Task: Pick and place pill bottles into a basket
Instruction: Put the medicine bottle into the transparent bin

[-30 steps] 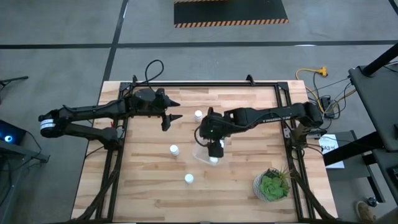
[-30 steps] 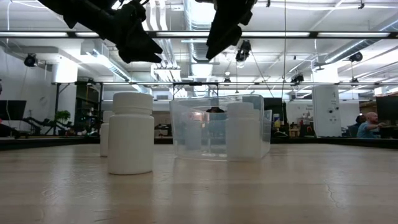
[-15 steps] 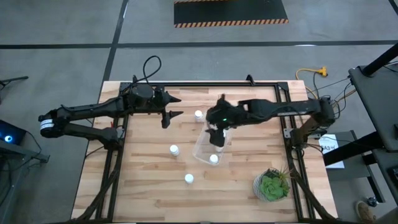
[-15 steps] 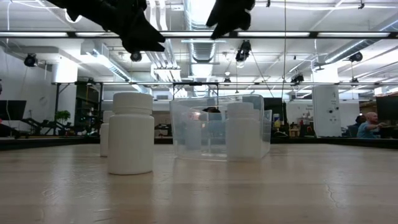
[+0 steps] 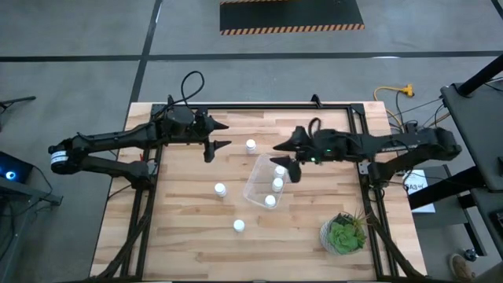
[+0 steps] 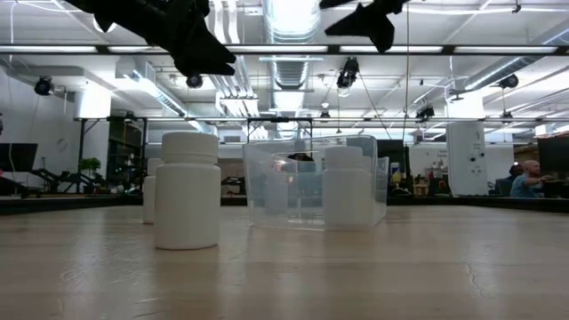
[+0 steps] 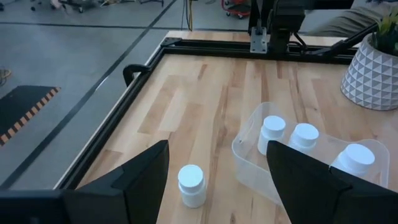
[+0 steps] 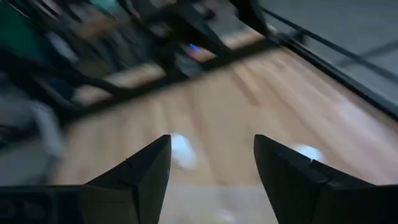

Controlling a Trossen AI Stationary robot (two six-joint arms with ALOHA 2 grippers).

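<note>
The clear bin [image 5: 258, 182] stands mid-table with three white pill bottles [image 5: 277, 185] upright in it; they also show in the left wrist view [image 7: 304, 135]. Three more bottles stand upright on the wood: one [image 5: 251, 145] at the bin's far side, one [image 5: 220, 189] to its left, one [image 5: 238, 226] nearer the near edge. My left gripper [image 5: 224, 135] hovers open left of the far bottle [image 7: 191, 185]. My right gripper [image 5: 284, 161] hovers open and empty above the bin's far right corner; its own view [image 8: 211, 168] is blurred.
A green potted plant [image 5: 343, 233] in a white pot stands at the near right corner. A black frame [image 5: 259, 108] runs along the table's far edge and sides. Bare wood lies left of the bottles and along the near edge.
My right gripper has risen from low over the bin and drawn back toward the table's right and far edges. The bottles it covered in the bin now show. My left arm has risen slightly.
</note>
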